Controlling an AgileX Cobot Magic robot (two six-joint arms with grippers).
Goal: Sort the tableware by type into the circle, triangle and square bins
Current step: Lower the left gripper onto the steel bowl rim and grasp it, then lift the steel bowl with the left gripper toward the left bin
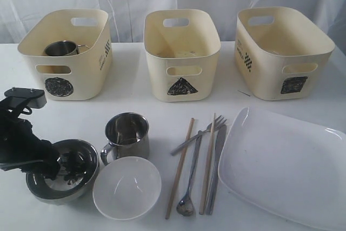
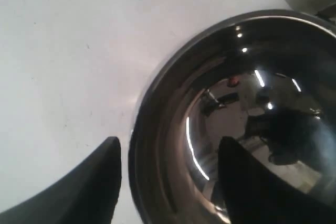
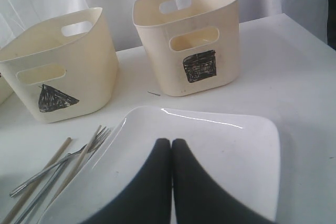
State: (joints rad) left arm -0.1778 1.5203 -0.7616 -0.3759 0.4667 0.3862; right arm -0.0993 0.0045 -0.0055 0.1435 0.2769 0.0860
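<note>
The left claw (image 2: 169, 142) is partly open and grips nothing. One finger is outside the rim of the steel bowl (image 2: 247, 103) and the other inside it, probably because the bowl is too broad to span and its thin wall is the only part worth pinching. The bowl itself sits on the worktop (image 1: 135, 96) at the near left. Just beside it are the white bowl (image 1: 127, 187) and a steel mug (image 1: 130, 133), so the round vessels sit together. Further right, the chopsticks (image 1: 179, 166), fork (image 1: 200, 133), spoon (image 1: 189, 187) and knife (image 1: 216, 166) lie roughly side by side. Past them is the plate (image 1: 286, 166), and the right claw (image 3: 171, 145) hangs over it clenched and empty, apparently waiting out of the way. Along the far edge, the circle bin (image 1: 70, 74), triangle bin (image 1: 181, 58) and square bin (image 1: 281, 52) stand in a row with their marks facing forward. A second mug (image 1: 60, 48) is already in the circle bin, which suggests the bowl belongs there too.
</note>
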